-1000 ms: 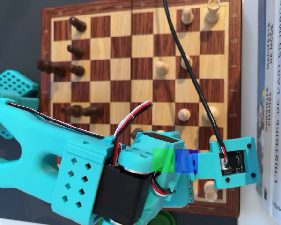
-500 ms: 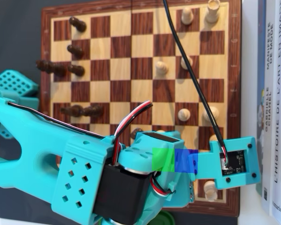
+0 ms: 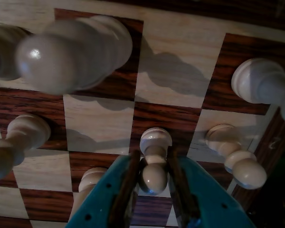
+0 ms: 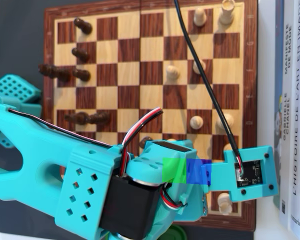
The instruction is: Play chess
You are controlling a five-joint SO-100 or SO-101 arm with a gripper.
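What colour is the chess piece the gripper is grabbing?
Cream white: the pawn between the teal gripper fingers shows best in the wrist view.

The wrist view hugs the chessboard (image 3: pixel 109 121) closely — the overhead view looks straight down (both share its squares).

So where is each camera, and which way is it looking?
Wrist view: rides on the arm just behind the gripper, looking down on the chessboard from close above; the two teal jaws show, closed around a white pawn.
Overhead view: fixed above, looking straight down on the chessboard; the teal arm covers the bottom part.
Both share the chessboard and the pale pieces.
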